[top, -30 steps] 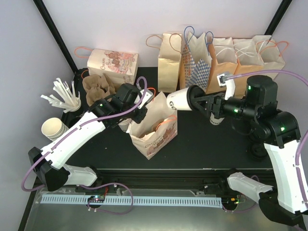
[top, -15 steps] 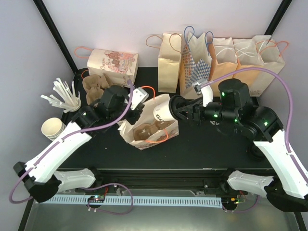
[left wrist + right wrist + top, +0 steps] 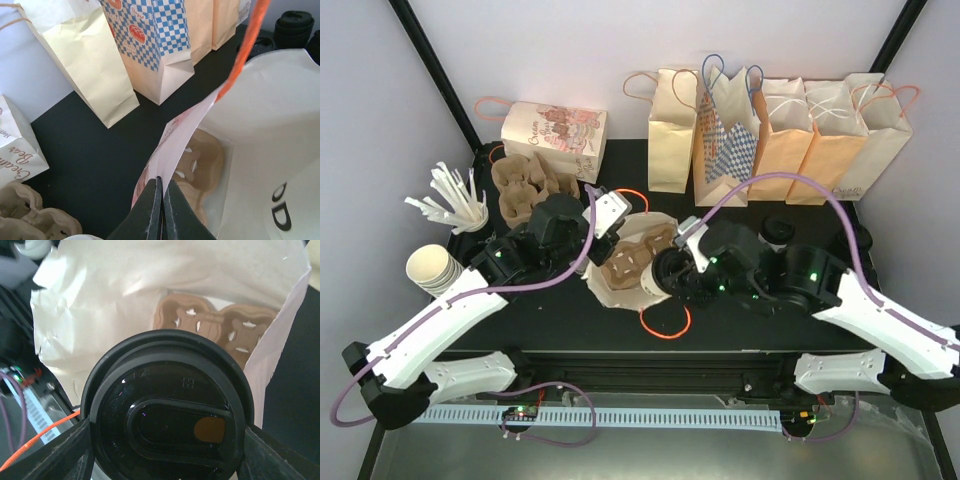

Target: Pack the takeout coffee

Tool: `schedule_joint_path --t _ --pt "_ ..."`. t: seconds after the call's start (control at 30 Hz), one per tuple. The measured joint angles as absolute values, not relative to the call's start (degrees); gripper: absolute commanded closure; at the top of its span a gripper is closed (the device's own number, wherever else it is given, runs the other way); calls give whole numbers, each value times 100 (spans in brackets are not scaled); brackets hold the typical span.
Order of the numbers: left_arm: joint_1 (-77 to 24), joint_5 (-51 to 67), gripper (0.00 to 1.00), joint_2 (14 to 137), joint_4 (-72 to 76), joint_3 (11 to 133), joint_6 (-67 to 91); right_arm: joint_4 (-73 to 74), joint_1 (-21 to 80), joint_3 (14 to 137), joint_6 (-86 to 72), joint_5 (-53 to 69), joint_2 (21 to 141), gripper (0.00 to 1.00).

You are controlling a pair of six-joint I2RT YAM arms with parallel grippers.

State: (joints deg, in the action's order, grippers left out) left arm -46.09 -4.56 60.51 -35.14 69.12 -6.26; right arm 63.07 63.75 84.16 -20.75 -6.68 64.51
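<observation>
The takeout coffee [image 3: 653, 276], a white paper cup with a black lid [image 3: 167, 410], is held in my right gripper [image 3: 667, 275], whose fingers [image 3: 75, 452] press on either side of the lid. It hangs tilted at the mouth of the open white printed bag [image 3: 620, 290]. A brown cup carrier [image 3: 215, 322] lies on the bag's floor. My left gripper [image 3: 161, 182] is shut on the bag's pink-printed rim [image 3: 180, 135] and holds that side up. The cup's white wall with black lettering [image 3: 295, 210] shows inside the bag. Another lidded cup [image 3: 778, 232] stands behind my right arm.
Several upright paper bags [image 3: 780, 130] line the back edge. A printed bag [image 3: 555, 130] lies at the back left, with spare brown carriers [image 3: 525, 190] in front of it. Stirrers [image 3: 455, 205] and stacked lidless cups [image 3: 430, 268] stand at the left. Black lids [image 3: 295, 25] sit at the right.
My right arm swung left and down, carrying the cup from mid-air to the bag's mouth. My left gripper closed on the bag's rim, and the bag now gapes upward.
</observation>
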Motion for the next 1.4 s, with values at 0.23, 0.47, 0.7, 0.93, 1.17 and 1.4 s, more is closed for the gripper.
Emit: schedule_joint_path --t 0.23,0.47,0.7,0.93,1.17,1.4 --pt "-4768 -515 98 6025 -2971 6274 -580 6462 7271 7747 -2429 -1636 6807 53" --pt "-5192 -493 99 5653 -2410 5638 -580 6012 7789 6604 -2945 -2318 6541 53" --pt "-5478 -443 98 5349 -2217 5231 -504 5437 8580 5793 -3391 -3299 6139 54" --pt "-5522 -338 98 5347 -2206 5221 -281 4788 9006 5612 -3658 -4624 6086 54" --pt "-5524 -242 98 5502 -2279 5365 40 4084 9122 5389 -3522 -5478 5992 54" --pt "-5527 -152 99 5996 -2484 5850 416 3428 9218 5360 -3181 -5537 6123 54"
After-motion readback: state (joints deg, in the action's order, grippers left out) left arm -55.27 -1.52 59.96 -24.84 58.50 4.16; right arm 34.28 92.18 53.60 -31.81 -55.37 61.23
